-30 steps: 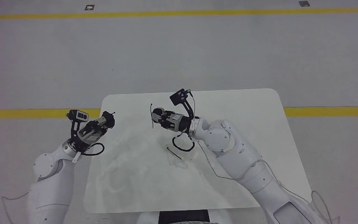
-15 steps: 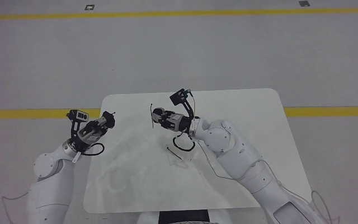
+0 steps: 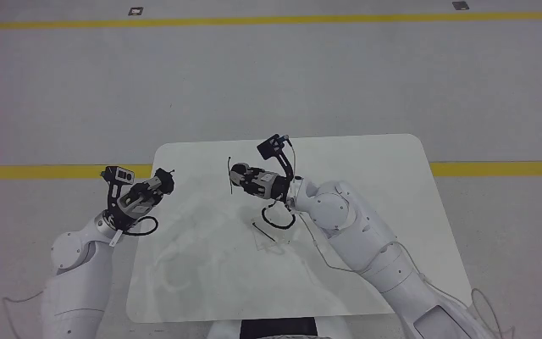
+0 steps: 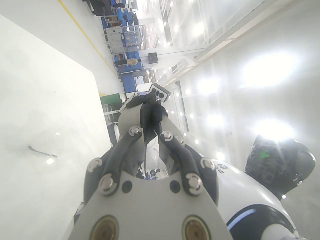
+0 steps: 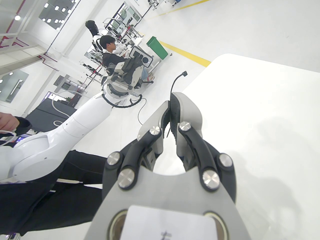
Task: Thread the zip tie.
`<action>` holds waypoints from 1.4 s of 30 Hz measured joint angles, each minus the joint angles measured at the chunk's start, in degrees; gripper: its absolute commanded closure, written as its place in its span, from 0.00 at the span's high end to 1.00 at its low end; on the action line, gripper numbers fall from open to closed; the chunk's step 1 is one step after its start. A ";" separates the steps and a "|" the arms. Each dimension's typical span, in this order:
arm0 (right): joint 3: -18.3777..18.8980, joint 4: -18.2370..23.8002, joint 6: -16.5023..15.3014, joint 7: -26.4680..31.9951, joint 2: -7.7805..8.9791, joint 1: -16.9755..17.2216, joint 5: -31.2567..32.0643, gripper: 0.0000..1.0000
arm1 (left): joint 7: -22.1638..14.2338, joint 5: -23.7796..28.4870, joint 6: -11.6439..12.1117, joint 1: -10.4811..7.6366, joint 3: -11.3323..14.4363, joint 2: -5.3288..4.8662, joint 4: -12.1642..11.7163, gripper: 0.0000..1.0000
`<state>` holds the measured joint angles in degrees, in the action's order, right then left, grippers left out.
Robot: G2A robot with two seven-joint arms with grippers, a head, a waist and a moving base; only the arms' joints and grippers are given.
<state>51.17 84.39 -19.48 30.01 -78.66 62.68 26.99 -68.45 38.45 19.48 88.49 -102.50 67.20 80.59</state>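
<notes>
**Right gripper clamped on a tie, left pinched shut**

I see the right gripper (image 5: 171, 107) squeezed onto a thin black zip tie (image 5: 175, 82). The tie's head end sticks out past the fingertips, and it is held up over the left-centre part of the table (image 3: 364, 169). The left gripper (image 4: 150, 111) sits at the table's left edge with its fingers pressed together. I can't tell whether anything is between them. A second tie (image 3: 264, 232) lies flat on the table near the right wrist, well apart from the left gripper.
</notes>
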 measured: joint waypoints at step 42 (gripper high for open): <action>-8.81 -2.94 9.35 -26.68 -4.99 -1.98 12.90 0.00 | 5.13 -0.51 0.00 -1.08 6.91 5.23 -3.42 0.00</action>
<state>42.36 81.45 -10.13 3.33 -83.65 60.70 39.89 -63.31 37.94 19.48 87.42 -95.60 72.44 77.17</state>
